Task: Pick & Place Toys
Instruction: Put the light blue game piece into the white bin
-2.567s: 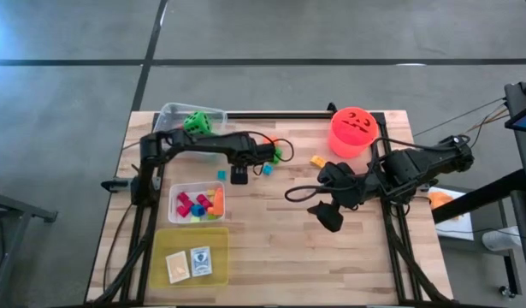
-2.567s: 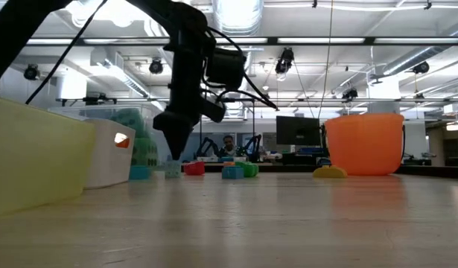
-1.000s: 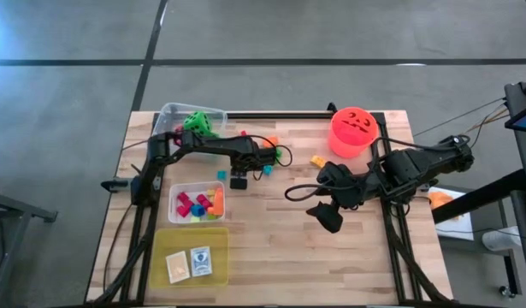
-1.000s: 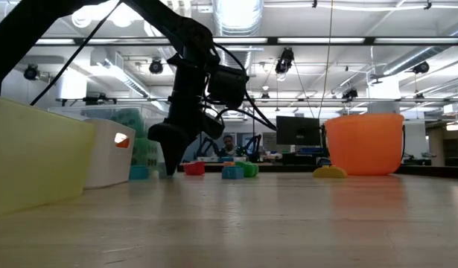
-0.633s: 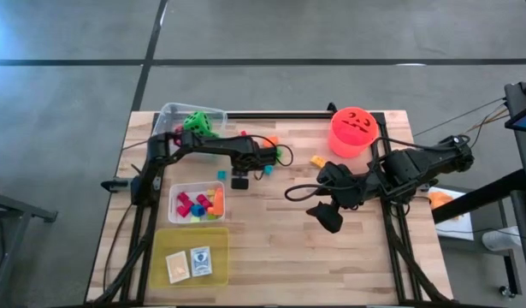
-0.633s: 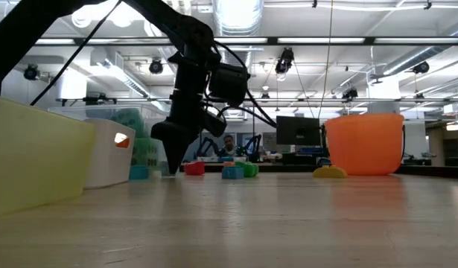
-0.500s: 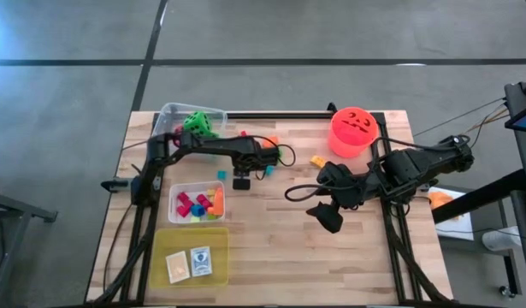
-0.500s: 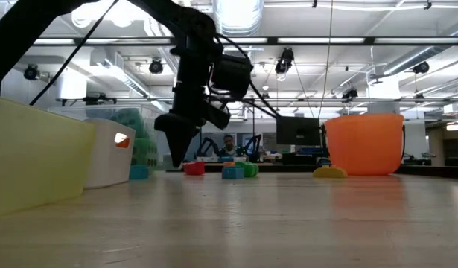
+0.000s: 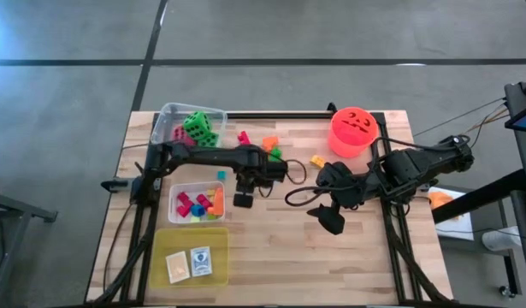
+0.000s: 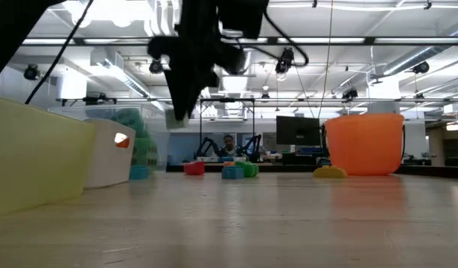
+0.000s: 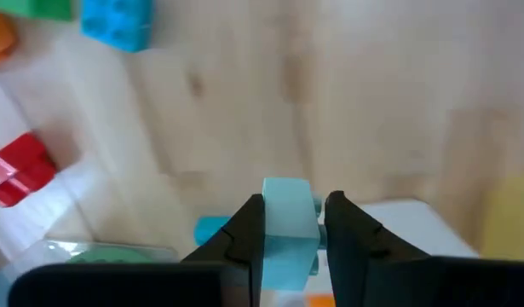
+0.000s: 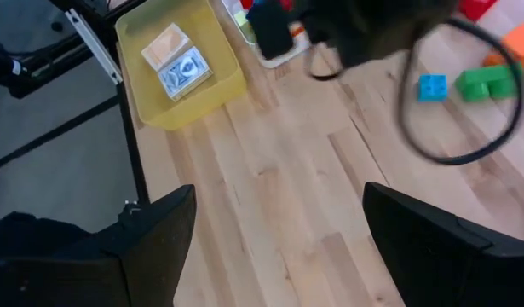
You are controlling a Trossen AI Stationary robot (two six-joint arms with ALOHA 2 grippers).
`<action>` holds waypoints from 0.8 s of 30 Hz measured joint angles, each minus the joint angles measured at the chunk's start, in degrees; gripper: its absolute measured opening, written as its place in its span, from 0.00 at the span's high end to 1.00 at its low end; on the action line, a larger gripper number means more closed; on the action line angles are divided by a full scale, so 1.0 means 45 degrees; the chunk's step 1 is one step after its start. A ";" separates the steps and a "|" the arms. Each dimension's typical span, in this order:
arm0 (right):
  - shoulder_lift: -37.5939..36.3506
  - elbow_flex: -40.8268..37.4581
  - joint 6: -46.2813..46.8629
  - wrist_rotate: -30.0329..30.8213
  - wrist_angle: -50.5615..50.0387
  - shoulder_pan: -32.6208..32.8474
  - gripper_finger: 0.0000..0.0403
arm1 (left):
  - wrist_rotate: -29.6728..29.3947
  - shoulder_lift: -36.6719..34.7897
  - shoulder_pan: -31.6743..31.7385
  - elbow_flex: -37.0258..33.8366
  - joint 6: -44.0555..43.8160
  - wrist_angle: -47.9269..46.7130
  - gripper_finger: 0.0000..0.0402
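Note:
My left gripper [image 9: 243, 199] hangs above the table beside the small clear tub [image 9: 174, 190] of bright blocks, shut on a pale teal block [image 11: 288, 223]. Loose toys lie on the wood beyond it: a red block [image 9: 243, 137], an orange block [image 9: 270, 142], a green block [image 9: 274, 155], a teal block [image 9: 220, 175] and a yellow block [image 9: 317, 161]. A green die [image 9: 198, 127] sits in the far clear tub. My right gripper [image 9: 329, 219] waits open over the table's right half. My left gripper pinches the pale teal block by two opposite sides [image 11: 270, 213] between its two fingers. The fingers point down from above, and the block shows at their free ends [image 10: 176, 119]. It hangs lifted clear of the table.
A red-orange bucket [image 9: 352, 130] with a black face stands at the far right. A yellow tub [image 9: 160, 248] holding two cards sits at the near left. Bare wood lies between the two grippers and toward the near edge.
My left gripper has risen from the table with the pale teal block and moved toward the near edge, alongside the tub of blocks. The block, which stood on the wood, is now lifted clear.

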 joint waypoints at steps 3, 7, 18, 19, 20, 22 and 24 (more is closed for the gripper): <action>0.0000 -0.0003 -0.0287 0.0004 0.0012 0.0000 0.18 | 0.0483 -0.0524 -0.0559 0.0070 -0.0132 -0.0272 0.81; 0.0000 0.0000 -0.0970 -0.0007 0.0130 0.0000 0.18 | 0.0968 -0.1677 -0.1205 -0.0182 -0.1122 -0.0339 0.81; -0.0033 0.0000 -0.2772 -0.0077 0.0376 0.0000 0.18 | 0.1158 -0.6033 -0.1844 -0.4117 -0.7070 0.0116 0.81; -0.0052 -0.0003 -0.2837 -0.0092 0.0399 0.0000 0.18 | 0.1186 -0.6552 -0.1843 -0.4872 -0.7593 0.0531 0.81; -0.0075 -0.0005 -0.2904 -0.0092 0.0469 0.0000 0.18 | 0.1300 -0.7105 -0.1879 -0.5661 -0.8107 0.0993 0.81; -0.0147 -0.0005 -0.3002 -0.0092 0.0563 0.0000 0.18 | 0.1515 -0.8124 -0.1962 -0.7151 -0.9356 0.1853 0.81; -0.0170 -0.0005 -0.3024 -0.0092 0.0679 0.0000 0.18 | 0.1595 -0.9013 -0.1989 -0.8415 -1.1132 0.2309 0.81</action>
